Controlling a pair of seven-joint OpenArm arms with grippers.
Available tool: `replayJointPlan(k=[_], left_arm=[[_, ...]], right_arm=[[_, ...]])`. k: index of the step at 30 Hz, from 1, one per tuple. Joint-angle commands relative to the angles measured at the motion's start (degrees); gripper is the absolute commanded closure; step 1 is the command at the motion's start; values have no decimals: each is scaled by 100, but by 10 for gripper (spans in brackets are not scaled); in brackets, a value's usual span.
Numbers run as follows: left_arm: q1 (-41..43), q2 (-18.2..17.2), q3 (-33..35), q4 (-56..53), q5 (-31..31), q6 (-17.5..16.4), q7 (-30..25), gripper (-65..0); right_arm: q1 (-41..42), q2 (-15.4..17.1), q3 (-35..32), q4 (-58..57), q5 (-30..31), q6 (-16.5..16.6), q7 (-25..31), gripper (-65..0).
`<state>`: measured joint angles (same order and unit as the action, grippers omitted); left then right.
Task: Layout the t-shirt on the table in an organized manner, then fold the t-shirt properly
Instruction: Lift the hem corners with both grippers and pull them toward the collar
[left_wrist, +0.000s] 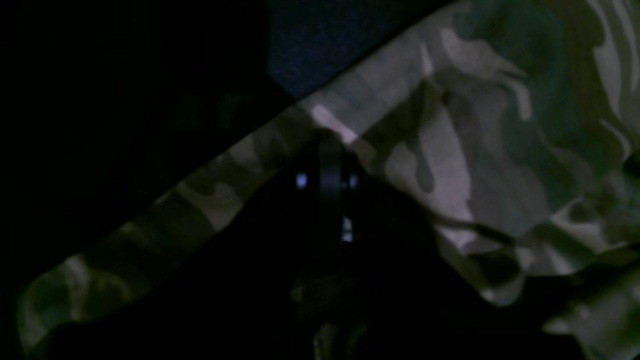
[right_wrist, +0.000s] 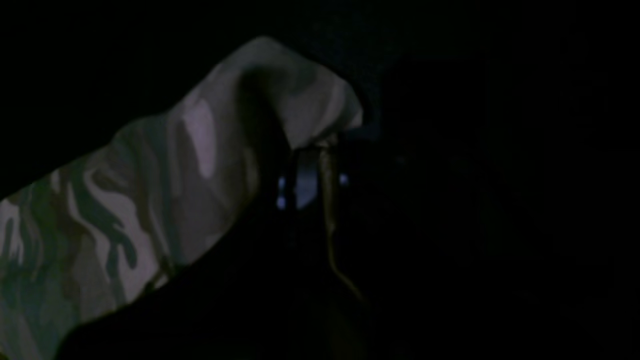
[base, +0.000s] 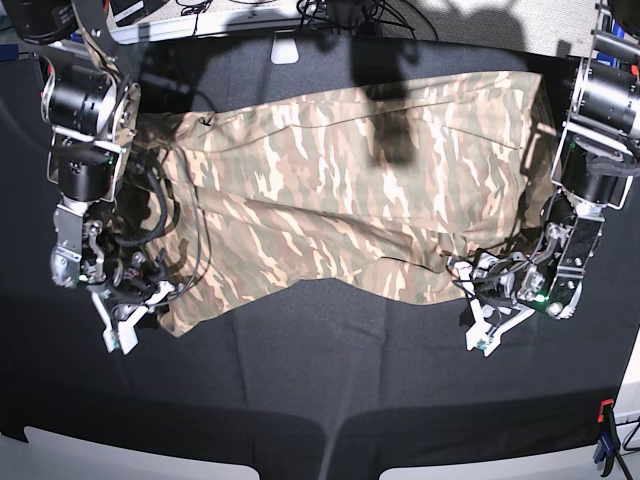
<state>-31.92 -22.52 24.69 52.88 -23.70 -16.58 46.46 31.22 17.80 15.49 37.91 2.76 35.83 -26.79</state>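
The t-shirt (base: 350, 190) lies spread across the far half of the table (base: 330, 380), its camouflage print facing up and a few long creases running across it, with its near edge sagging into an uneven line between the two arms. The left gripper (base: 490, 310) sits at the near corner of the cloth on its own side, jaws clenched on the hem; from its wrist camera the fabric (left_wrist: 450, 150) comes right up to the closed fingertips and fans away beyond and to one side of them, a narrow strip of hem trailing off the other way over the black cloth. The right gripper (base: 135, 305) is down at the opposite near corner, and its wrist view shows a rounded fold of the shirt (right_wrist: 225, 150) bunched just ahead of and beside the jaws, the edge of the cloth meeting the fingertips; the picture is too dark for me to say whether those jaws have actually closed on it. Both arms reach down from the far corners of the table, with cables looping beside the right one (base: 150, 215). A red-and-blue clamp (base: 604, 440) grips the near table edge beyond the left arm
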Motion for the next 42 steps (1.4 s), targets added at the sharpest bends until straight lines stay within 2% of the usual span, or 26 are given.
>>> replayJointPlan(k=[1,4,7,8,13,16,19,21,24,27,29,31,33,36,39,42], left_arm=[[-162,-37,-31,74,33,2,-35,0],[-216,-35,-31,74,33,2,-201,0],[-411,-37,-31,74,33,4,-201,0],[-496,-37,-33,74,37,4,-197,0],[-1005,-35,-33,74,22,7,-125,0],[-1176,-35,-31,74,-103,2,245,0],[-1132,-50,-31,74,-72,-33,483,0],[-1056,-72,-31,74,42,-247,610,0],[-881,-234,-31,74,476,-363,588,0],[-791,-592,-31,74,378,-358,584,0],[-793,-894,-31,74,188,-348,553,-154],[-793,-1233,-31,74,-2,9,286,-252],[-793,-1547,-31,72,-199,354,144,-267],[-774,-1864,-33,15,-647,350,129,-267],[-756,-1923,-33,-389,-863,350,-197,-267],[-761,-1891,-33,-1012,-1399,348,-509,-267]], right_arm=[[212,92,20,238,90,48,122,0],[271,92,20,527,90,-39,74,0],[555,111,20,573,90,-404,-315,0],[675,118,20,573,90,-437,-417,0],[1281,125,20,573,199,-433,-872,0],[1537,122,17,573,485,-404,-1244,0],[1547,122,17,575,518,-190,-1270,0],[1482,122,17,575,511,-107,-1270,0],[1397,125,20,575,514,-61,-1296,0],[1379,125,20,575,518,-63,-1318,0],[1370,122,20,575,520,-63,-1320,0],[1366,122,20,575,520,-63,-1342,0],[1366,122,20,575,525,-63,-1368,0],[1366,122,20,575,673,-63,-1401,0],[1366,120,20,575,859,-50,-1515,0],[1349,125,20,575,859,63,-1532,0]])
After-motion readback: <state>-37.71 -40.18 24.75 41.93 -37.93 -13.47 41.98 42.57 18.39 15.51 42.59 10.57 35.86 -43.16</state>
